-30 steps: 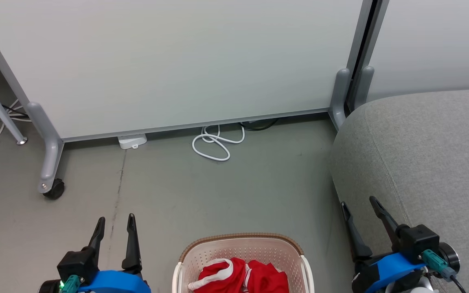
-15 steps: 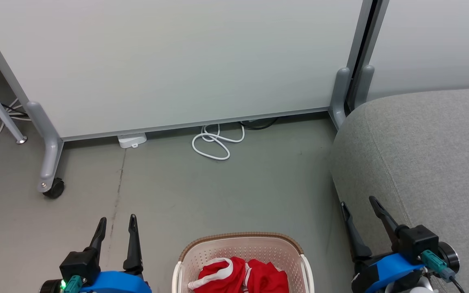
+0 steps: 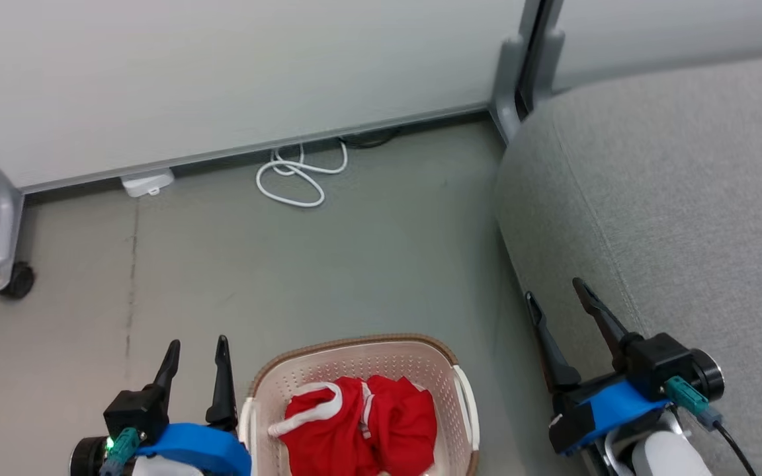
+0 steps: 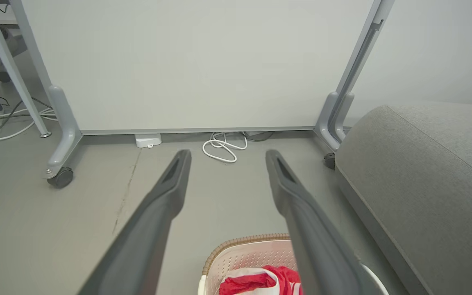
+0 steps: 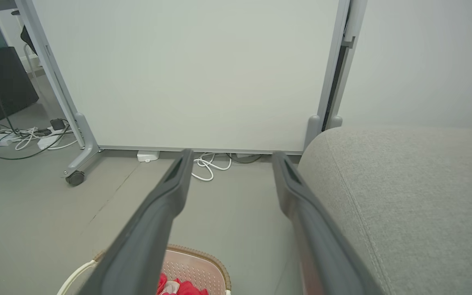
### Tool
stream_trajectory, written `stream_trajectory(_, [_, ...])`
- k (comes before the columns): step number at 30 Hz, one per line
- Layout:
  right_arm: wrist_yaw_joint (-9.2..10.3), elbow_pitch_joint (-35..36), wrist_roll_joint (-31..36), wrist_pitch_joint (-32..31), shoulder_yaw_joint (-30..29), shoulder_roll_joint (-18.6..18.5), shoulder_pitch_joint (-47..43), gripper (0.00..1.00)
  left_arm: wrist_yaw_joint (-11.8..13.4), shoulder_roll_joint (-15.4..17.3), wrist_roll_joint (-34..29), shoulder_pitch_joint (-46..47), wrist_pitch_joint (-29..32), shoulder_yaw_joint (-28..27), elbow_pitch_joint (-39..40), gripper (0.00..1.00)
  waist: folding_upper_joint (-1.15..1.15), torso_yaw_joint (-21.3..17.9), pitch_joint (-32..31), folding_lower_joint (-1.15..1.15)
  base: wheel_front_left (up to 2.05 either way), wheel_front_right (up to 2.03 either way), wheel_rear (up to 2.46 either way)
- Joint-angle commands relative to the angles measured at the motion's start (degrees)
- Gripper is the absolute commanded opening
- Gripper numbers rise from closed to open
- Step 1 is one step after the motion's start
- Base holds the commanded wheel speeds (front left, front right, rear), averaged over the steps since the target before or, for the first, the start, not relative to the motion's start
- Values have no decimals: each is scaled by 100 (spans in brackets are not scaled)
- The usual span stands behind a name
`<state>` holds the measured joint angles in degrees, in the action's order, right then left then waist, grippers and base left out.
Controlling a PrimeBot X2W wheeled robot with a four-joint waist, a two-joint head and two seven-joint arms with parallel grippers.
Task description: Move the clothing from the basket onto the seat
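Zero clothing [image 3: 354, 423] on seat [image 3: 672, 165], all in basket [image 3: 354, 342] | we had left end effector [image 3: 198, 341], right end effector [image 3: 553, 289] released | next needed: lower one, grasp.

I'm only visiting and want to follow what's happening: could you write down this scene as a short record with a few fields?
Sofa: grey, visible part bare
Left hand: open, empty
Right hand: open, empty, by the sofa's edge
Basket: cream, brown rim, on the floor between the hands
Clothing: red with white trim, bunched in the basket
Cable: white, coiled on the floor by the partition
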<state>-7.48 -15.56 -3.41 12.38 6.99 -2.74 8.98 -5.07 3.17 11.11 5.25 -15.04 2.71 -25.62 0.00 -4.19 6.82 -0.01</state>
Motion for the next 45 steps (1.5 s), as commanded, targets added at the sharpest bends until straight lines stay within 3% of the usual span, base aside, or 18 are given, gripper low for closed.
stream_trajectory(1, [-3, 78, 4, 25, 69, -26, 162, 100, -33, -10, 15, 170, -20, 43, -121, 100, 0, -58, 178, 1, 0, 0, 0])
stream_trajectory(13, [-2, 319, -197, 154, 244, -24, 687, 100, -169, 102, -28, 1348, 55, 446, -1750, 100, 0, -654, 1487, 1, 0, 0, 0])
stream_trajectory(24, [-2, 758, -423, 270, 477, -18, 1017, 100, -228, 420, -35, 2515, 264, 692, -3310, 100, 0, -1244, 2797, 1, 0, 0, 0])
stream_trajectory(42, [-2, 1250, -804, 284, 637, -18, 1221, 100, -174, 815, -50, 3629, 593, 976, -4449, 100, 0, -1656, 3863, 1, 0, 0, 0])
stream_trajectory(43, [-2, 1246, -800, 285, 632, -19, 1218, 100, -144, 822, -54, 3674, 643, 984, -4483, 59, 0, -1664, 3876, 1, 0, 0, 0])
stream_trajectory(44, [-2, 1243, -806, 285, 632, -19, 1221, 100, -139, 828, -64, 3710, 667, 997, -4510, 11, 0, -1672, 3886, 1, 0, 0, 0])
stream_trajectory(45, [-2, 1238, -815, 285, 633, -19, 1226, 100, -136, 828, -61, 3737, 679, 1006, -4533, 0, 0, -1678, 3891, 1, 0, 0, 0])
